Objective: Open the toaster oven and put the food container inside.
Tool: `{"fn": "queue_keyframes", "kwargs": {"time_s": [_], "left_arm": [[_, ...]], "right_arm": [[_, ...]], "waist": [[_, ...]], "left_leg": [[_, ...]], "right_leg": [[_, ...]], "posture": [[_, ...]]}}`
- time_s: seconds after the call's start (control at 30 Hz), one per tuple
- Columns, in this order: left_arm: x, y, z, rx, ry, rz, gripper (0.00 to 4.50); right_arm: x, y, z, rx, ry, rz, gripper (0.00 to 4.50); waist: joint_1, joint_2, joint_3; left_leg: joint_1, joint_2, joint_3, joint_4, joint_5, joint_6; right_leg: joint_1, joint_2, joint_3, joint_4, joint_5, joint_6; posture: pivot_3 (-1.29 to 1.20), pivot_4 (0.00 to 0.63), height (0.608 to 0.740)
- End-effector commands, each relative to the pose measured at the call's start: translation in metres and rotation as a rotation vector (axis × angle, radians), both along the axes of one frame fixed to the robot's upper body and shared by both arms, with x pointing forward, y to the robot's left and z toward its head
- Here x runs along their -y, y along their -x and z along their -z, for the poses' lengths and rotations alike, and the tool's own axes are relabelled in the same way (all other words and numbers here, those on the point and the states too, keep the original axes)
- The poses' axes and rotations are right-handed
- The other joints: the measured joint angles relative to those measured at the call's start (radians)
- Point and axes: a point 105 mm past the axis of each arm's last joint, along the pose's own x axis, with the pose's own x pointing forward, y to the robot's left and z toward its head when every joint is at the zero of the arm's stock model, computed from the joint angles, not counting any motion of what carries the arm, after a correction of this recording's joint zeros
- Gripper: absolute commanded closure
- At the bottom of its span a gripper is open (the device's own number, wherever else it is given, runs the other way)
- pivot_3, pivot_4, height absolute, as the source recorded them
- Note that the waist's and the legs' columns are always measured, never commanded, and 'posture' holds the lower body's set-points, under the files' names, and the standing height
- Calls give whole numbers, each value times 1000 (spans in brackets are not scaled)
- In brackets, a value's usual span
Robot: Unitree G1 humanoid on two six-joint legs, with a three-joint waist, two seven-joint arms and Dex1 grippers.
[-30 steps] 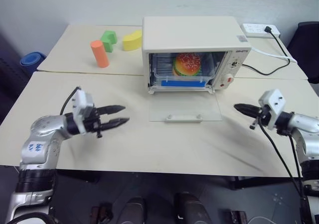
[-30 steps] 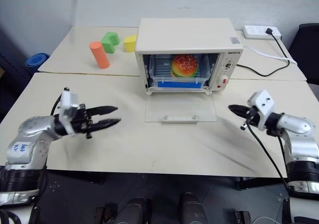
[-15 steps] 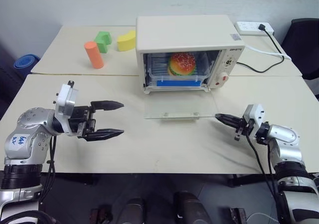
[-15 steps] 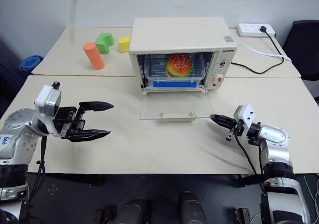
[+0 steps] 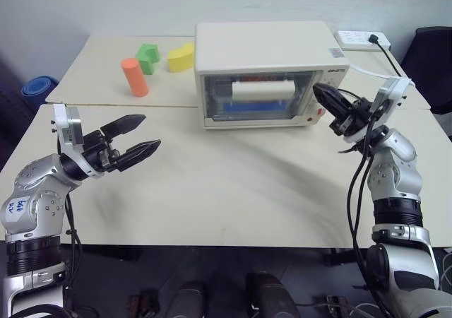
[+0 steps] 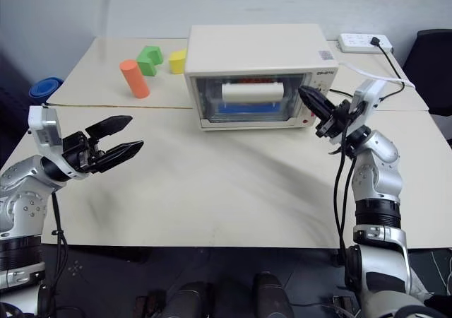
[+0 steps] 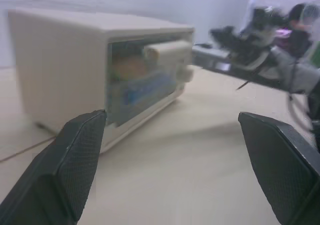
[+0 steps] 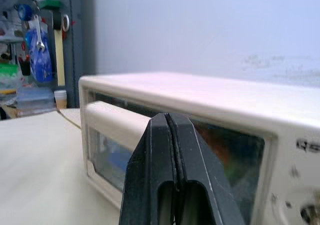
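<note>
The cream-white toaster oven [image 5: 265, 46] stands at the back middle of the table with its glass door shut and the white bar handle [image 5: 263, 90] across it. The food container shows dimly through the glass as a blue strip [image 5: 258, 109], also seen from the left wrist [image 7: 145, 87]. My right gripper [image 5: 319, 92] is shut and empty, raised close to the door's upper right corner by the knobs; in its wrist view the fingertips [image 8: 166, 122] point at the door. My left gripper [image 5: 151, 131] hangs open and empty over the table, far left of the oven.
An orange cylinder [image 5: 133, 76], a green block [image 5: 148, 55] and a yellow block [image 5: 181, 55] stand at the back left. A power strip [image 5: 360, 40] with a black cable lies behind the oven at the right. A dark chair [image 5: 434, 56] stands beyond the table's right edge.
The oven door went from lying flat open to shut. My right gripper rose from the door's right end to the oven's upper right front. My left gripper opened wider and drew left.
</note>
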Motion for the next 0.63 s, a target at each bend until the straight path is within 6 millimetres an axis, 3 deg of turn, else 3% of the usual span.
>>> {"fn": "queue_keyframes", "kwargs": {"time_s": [0.03,0.23,0.43,0.63], "left_arm": [[-10,3,11,-6,-80,-49,0],[-28,25,41,-80,-232,-34,0],[-39,47,73,-110,-394,-54,0],[-36,41,74,-64,-401,-113,0]], "right_arm": [[4,21,-2,33,121,-42,4112],[0,72,39,-13,395,-169,2194],[8,98,76,-98,485,-223,198],[7,105,100,-120,496,-204,43]], "waist": [[6,0,0],[16,0,0],[18,0,0],[22,1,0]], "left_leg": [[-1,0,0,-1,0,1],[-3,-1,0,-1,-4,4],[2,0,2,-3,-7,9],[3,1,1,-4,-5,9]], "right_leg": [[0,0,0,0,0,0],[-1,-1,0,-3,0,0],[3,-1,1,-9,0,0],[3,-2,0,-8,0,0]], "posture": [[0,150,740],[0,150,740],[0,150,740],[0,150,740]]}}
